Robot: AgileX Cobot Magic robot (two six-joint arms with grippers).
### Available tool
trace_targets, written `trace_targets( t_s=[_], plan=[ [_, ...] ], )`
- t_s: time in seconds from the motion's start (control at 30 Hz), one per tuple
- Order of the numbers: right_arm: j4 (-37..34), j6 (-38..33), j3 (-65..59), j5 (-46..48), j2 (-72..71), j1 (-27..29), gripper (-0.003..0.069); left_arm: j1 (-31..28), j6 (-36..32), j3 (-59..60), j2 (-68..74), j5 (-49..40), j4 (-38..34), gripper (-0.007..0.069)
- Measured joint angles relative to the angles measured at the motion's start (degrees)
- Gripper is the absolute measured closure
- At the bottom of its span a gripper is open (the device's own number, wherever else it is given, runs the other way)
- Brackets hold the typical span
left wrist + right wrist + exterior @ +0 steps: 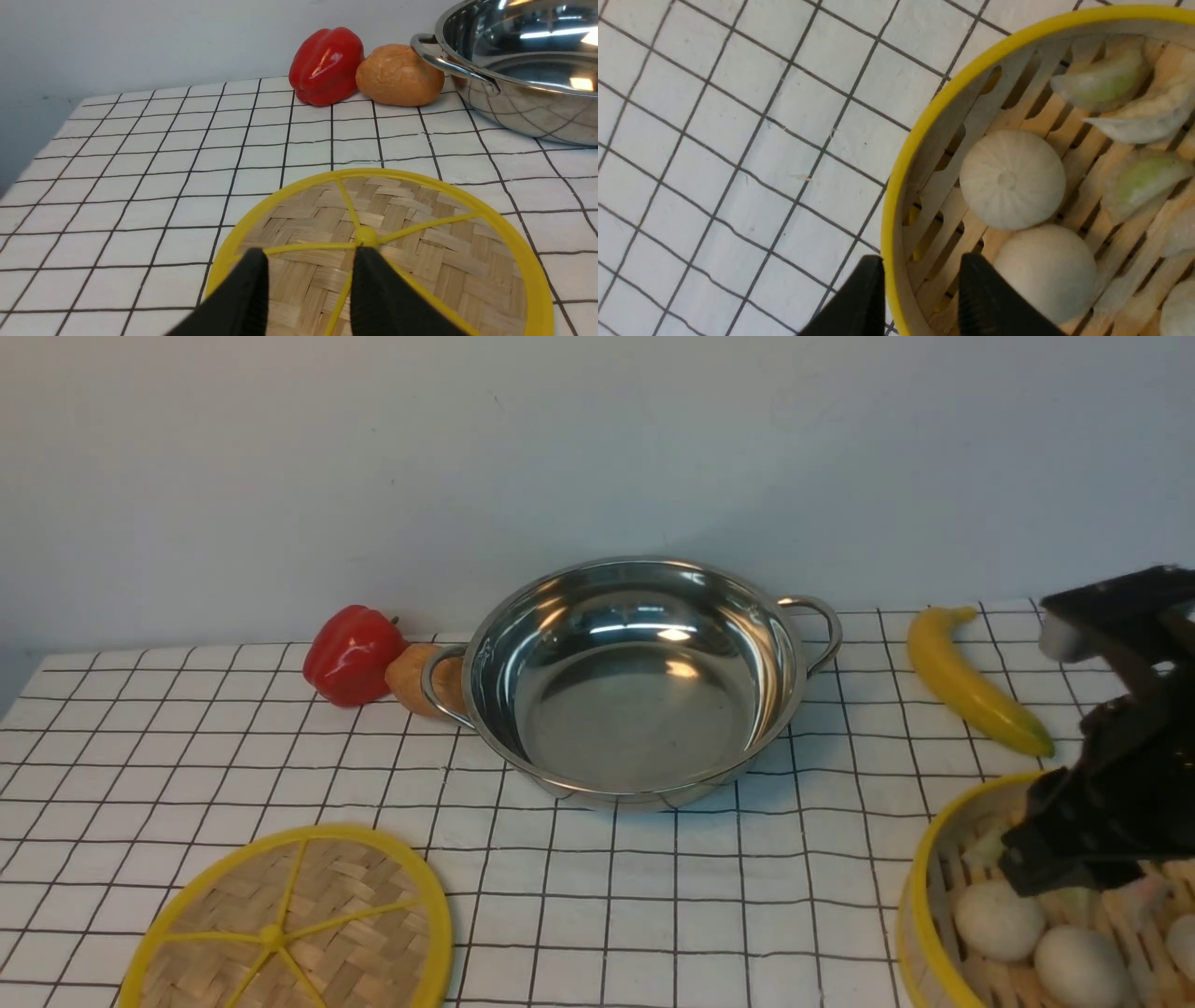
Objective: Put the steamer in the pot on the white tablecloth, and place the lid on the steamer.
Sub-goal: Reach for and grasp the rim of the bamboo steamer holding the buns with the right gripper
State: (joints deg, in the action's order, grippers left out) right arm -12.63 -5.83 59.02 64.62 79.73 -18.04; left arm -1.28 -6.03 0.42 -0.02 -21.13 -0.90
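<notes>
The steamer [920,905], a yellow-rimmed slatted basket of white buns [1012,179] and greenish dumplings [1104,81], stands on the white tablecloth [653,896] at the front right. My right gripper [920,261] is open and still above its wall [924,130]; in the front view the right gripper [1018,859] reaches down over the basket. The empty steel pot [635,709] sits mid-table. The lid [289,924] lies flat at the front left. My left gripper [309,254] hovers open on the near side of the lid [420,252] and is outside the front view.
A red pepper [353,653] and a brown bread roll [415,677] lie against the pot's left handle, also seen as pepper [327,65] and roll [399,74]. A banana [971,681] lies to the right of the pot, behind the steamer. A wall stands close behind.
</notes>
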Motion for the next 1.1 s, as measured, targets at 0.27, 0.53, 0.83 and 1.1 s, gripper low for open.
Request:
trace_targets(
  t_s=[0.27,0.53,0.83,1.1],
  plan=[
    [0.32,7.58,1.01,-5.74,8.32,-3.10,0.0416,0.00,0.00,0.00,0.00,0.00,0.00,0.0382],
    [0.33,14.11,1.02,-8.76,11.54,-3.36,0.0352,0.00,0.00,0.00,0.00,0.00,0.00,0.0382],
    [0.01,15.98,1.02,-9.09,13.99,-3.65,0.0277,0.00,0.00,0.00,0.00,0.00,0.00,0.0382],
    [-0.33,16.05,1.02,-9.29,16.92,-3.65,0.0276,0.00,0.00,0.00,0.00,0.00,0.00,0.0382]
  ],
)
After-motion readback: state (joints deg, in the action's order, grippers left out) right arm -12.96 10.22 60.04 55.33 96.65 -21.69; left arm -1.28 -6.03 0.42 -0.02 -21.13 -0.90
